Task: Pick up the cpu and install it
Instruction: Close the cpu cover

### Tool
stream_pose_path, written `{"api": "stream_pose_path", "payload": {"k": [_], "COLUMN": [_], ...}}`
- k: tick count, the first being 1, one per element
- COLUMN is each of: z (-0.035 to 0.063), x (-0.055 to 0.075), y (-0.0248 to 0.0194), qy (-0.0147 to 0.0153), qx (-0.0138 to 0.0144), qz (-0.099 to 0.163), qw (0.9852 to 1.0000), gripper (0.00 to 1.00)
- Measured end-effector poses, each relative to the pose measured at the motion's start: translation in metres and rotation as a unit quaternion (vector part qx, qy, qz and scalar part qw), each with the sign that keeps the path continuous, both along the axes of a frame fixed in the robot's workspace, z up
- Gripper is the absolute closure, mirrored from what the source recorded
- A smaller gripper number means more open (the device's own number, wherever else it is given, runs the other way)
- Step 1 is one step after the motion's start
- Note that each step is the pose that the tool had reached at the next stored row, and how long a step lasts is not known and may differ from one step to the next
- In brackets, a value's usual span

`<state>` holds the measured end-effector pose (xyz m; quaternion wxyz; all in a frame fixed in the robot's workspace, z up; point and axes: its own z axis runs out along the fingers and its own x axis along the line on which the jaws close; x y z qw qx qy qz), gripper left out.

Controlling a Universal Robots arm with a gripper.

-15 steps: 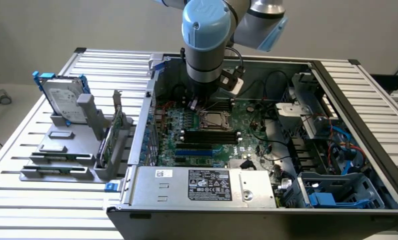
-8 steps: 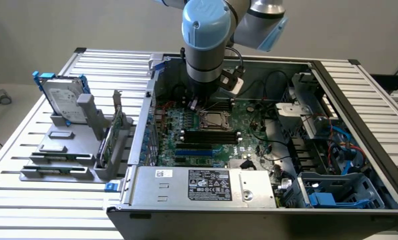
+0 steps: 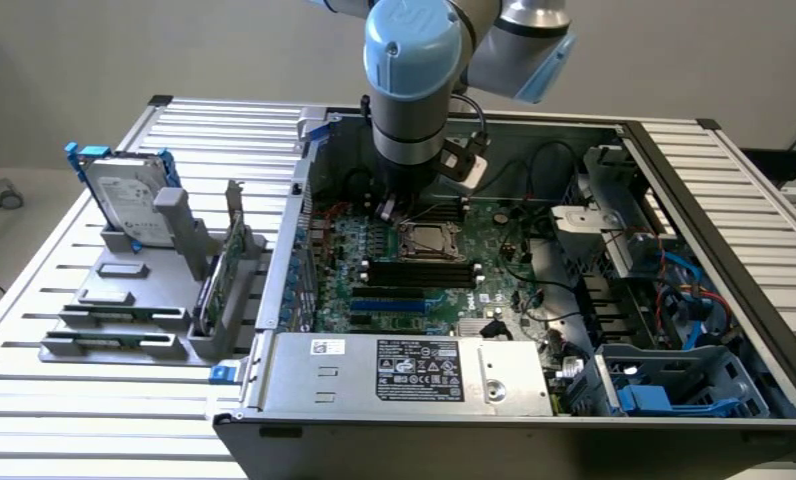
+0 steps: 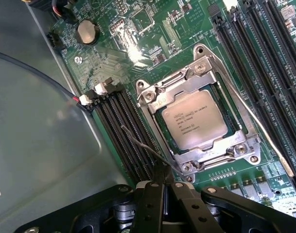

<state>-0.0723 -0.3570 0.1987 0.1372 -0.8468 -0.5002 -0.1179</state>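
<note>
Inside the metal-framed socket (image 4: 199,121) on the motherboard (image 4: 138,43) sits the cpu (image 4: 195,120), just beyond the gripper (image 4: 163,187), whose jaws are closed and empty.

a plain grey wall (image 3: 105,60) stands behind a ribbed metal table (image 3: 91,420).

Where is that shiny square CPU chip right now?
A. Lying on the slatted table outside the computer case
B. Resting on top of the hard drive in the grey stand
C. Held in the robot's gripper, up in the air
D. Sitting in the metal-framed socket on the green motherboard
D: the wrist view shows the cpu lying flat inside the metal socket frame on the motherboard, while the gripper beside it is shut and holds nothing.
</note>
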Motion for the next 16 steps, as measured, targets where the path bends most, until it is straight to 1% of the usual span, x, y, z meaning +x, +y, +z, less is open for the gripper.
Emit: {"api": "stream_pose_path", "payload": {"k": [5, 16], "z": [-0.0005, -0.0049], "x": [0.0011, 0.0088], "y": [0.0, 0.0], "qy": [0.0, 0.0], "qx": [-0.0008, -0.0007], "qz": [0.0, 0.0], "qw": [1.0, 1.0], "gripper": [0.89, 0.89]}}
